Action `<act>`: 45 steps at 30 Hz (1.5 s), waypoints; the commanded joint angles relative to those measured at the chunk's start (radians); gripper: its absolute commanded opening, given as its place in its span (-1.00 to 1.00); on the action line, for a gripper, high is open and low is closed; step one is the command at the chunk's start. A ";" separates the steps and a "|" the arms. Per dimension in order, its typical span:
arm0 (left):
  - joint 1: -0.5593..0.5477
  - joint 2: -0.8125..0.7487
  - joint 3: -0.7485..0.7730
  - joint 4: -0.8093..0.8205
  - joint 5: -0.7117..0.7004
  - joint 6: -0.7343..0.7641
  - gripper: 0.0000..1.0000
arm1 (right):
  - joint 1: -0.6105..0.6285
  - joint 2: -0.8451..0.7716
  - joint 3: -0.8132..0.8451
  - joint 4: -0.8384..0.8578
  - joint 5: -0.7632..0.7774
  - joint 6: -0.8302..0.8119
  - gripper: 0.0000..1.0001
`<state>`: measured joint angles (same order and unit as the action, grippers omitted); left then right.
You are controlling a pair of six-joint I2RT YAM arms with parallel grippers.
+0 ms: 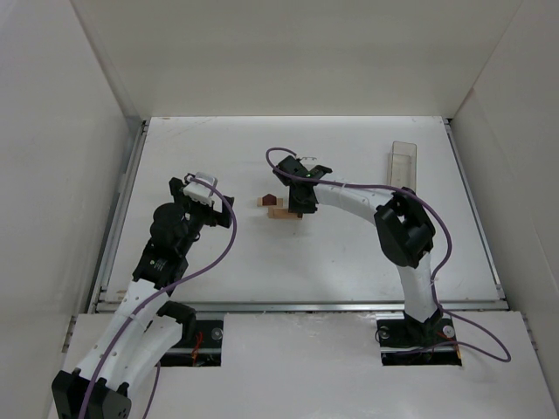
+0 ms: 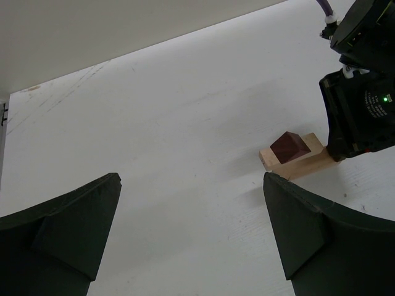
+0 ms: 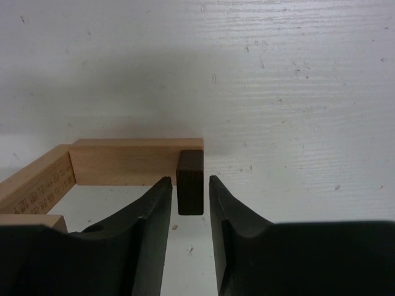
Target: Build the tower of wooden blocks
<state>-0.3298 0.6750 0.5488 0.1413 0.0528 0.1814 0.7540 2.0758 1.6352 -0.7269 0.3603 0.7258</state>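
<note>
The left pincer (image 2: 191, 180) stands wide open well above the white worktop (image 2: 154, 123), holding nothing. Further off to the right, a dark reddish-brown roof-shaped block (image 2: 289, 148) sits on a light tan bar (image 2: 307, 164). The right arm's black housing (image 2: 361, 117), showing a green light, covers the bar's far end.

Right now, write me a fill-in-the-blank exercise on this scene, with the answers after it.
The small dark block stands between the two ___ of the right gripper.
The left gripper is wide ___ and holds nothing.
The ___-shaped dark piece rests on a tan bar.
Answers: jaws; open; roof.
</note>
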 commanded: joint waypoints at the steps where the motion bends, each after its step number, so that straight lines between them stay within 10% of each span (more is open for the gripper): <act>1: 0.000 -0.008 -0.009 0.046 0.018 -0.013 1.00 | -0.004 0.003 0.011 0.014 0.000 -0.005 -0.25; 34: 0.000 -0.008 -0.009 0.046 0.027 -0.013 1.00 | -0.119 -0.223 0.109 0.147 0.025 -0.081 -0.11; 45: 0.000 -0.008 -0.009 0.027 0.007 -0.022 1.00 | -0.465 -0.549 -0.001 0.100 0.332 0.091 1.00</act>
<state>-0.3298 0.6754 0.5480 0.1398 0.0692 0.1783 0.3988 1.6505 1.6585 -0.5941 0.4686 0.7094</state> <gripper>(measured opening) 0.997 0.966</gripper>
